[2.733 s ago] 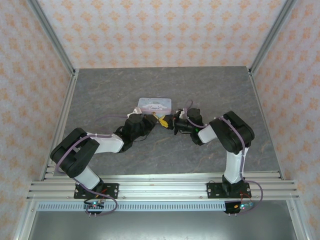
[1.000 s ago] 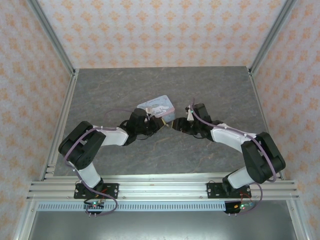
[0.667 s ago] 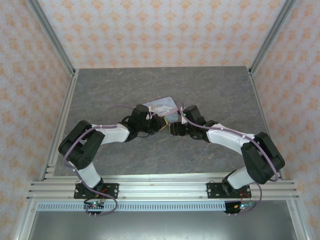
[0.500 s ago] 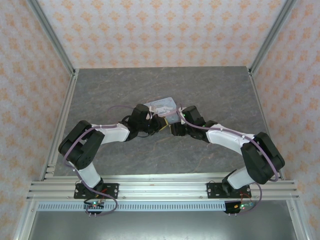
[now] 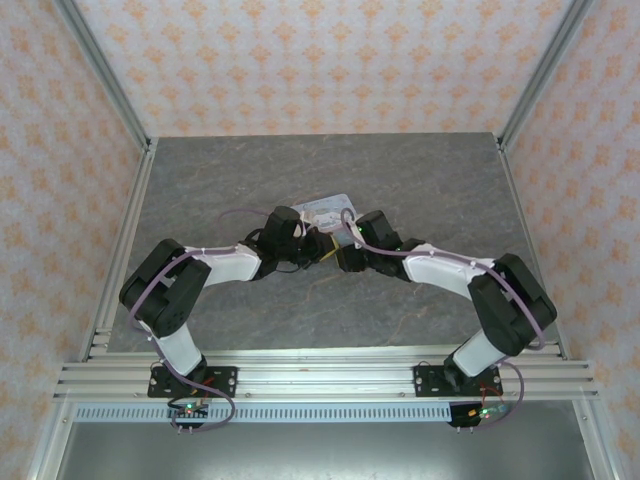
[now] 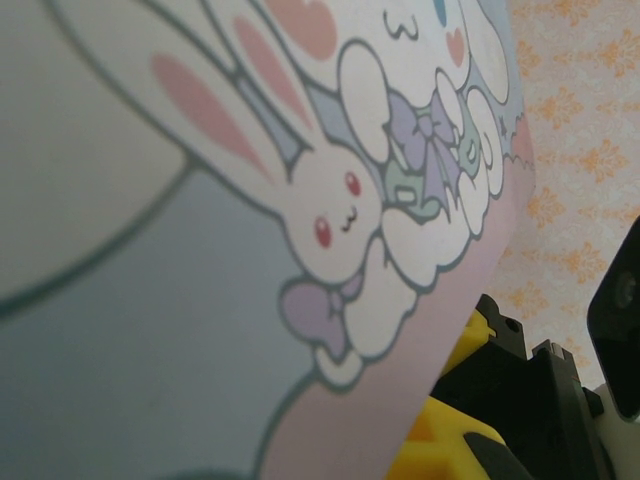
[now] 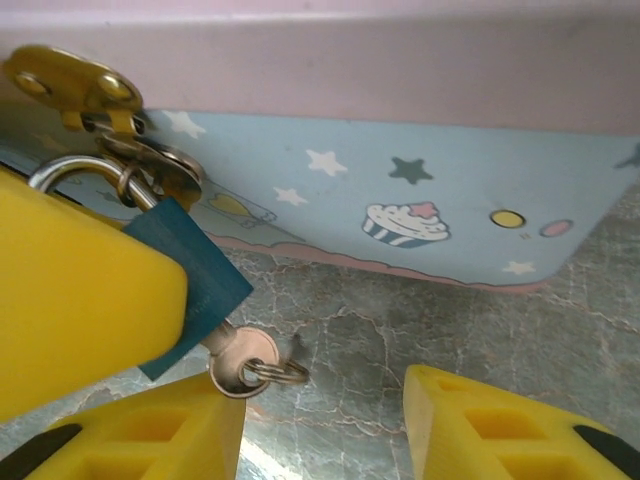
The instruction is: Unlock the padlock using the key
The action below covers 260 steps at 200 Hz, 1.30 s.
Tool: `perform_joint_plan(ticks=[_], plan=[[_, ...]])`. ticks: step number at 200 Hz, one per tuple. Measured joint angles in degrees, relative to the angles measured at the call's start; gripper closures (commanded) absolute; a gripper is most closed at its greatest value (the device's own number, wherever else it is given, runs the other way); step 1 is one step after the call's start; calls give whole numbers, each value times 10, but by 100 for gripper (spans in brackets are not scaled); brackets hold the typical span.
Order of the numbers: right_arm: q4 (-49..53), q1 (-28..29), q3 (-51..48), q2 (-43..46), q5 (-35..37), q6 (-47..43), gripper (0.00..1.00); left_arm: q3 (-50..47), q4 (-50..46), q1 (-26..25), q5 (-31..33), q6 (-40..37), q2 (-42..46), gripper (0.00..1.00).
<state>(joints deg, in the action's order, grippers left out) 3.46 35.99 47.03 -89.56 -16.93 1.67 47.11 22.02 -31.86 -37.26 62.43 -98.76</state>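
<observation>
Teal-blue, the padlock [image 7: 205,285] hangs by its shackle from the brass hasp [image 7: 75,85] on the pale blue tin's [image 7: 400,200] near side, the left gripper [image 5: 316,245] clamped on its body, probably to steady it. The key [image 7: 240,365] sits in its keyhole, and the right gripper [image 7: 320,405] has its jaws apart beside the key's head, gripping nothing. Lid down and hasp locked, the tin hides its contents.

A pale blue tin [image 5: 328,207] with a cartoon-rabbit lid, star and cupcake prints on its side and a brass hasp [image 7: 75,80] sits askew mid-table on the grey marbled table [image 5: 430,180], between orange-patterned walls [image 5: 320,60] and aluminium posts [image 5: 100,75].
</observation>
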Motion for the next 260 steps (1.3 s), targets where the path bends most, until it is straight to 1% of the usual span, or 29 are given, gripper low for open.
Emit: perform_joint_plan(ticks=[42,91,100,114,132,156,174,186,203,215,221,225,230,237,240,248,260], plan=[[0,4,19,-21,-2,-9,63,0,0,2,2,0,-1,100],[0,6,21,-27,1,-18,66,1,1,3,2,0,-9,100],[0,6,21,-27,3,-18,70,1,3,3,2,0,-9,100],[0,7,23,-26,4,-22,72,1,5,3,2,0,-9,100],[0,8,25,-26,5,-27,78,1,10,4,2,0,-9,100],[0,10,26,-26,5,-30,91,2,14,4,2,0,-10,100],[3,9,26,-26,4,-29,98,2,14,7,6,0,-10,100],[3,5,26,-26,0,-28,100,2,13,8,6,0,-10,100],[2,-7,26,-26,-23,-18,100,2,14,8,6,0,-10,100],[2,-19,26,-26,-53,-9,100,2,14,8,6,0,-10,100],[2,-25,26,-26,-69,-4,95,2,16,8,6,-1,-10,100],[2,-30,26,-26,-80,0,91,2,16,8,6,-1,-10,100],[2,-35,26,-26,-91,6,83,2,17,8,6,-2,-10,100],[2,-41,26,-26,-107,14,69,3,17,8,6,-3,-10,100],[2,-43,26,-26,-111,14,66,3,17,8,5,-4,-10,100],[2,-49,26,-24,-119,18,62,3,17,8,5,-5,-10,100],[2,-56,23,-21,-130,24,61,3,17,8,3,-6,-10,100]])
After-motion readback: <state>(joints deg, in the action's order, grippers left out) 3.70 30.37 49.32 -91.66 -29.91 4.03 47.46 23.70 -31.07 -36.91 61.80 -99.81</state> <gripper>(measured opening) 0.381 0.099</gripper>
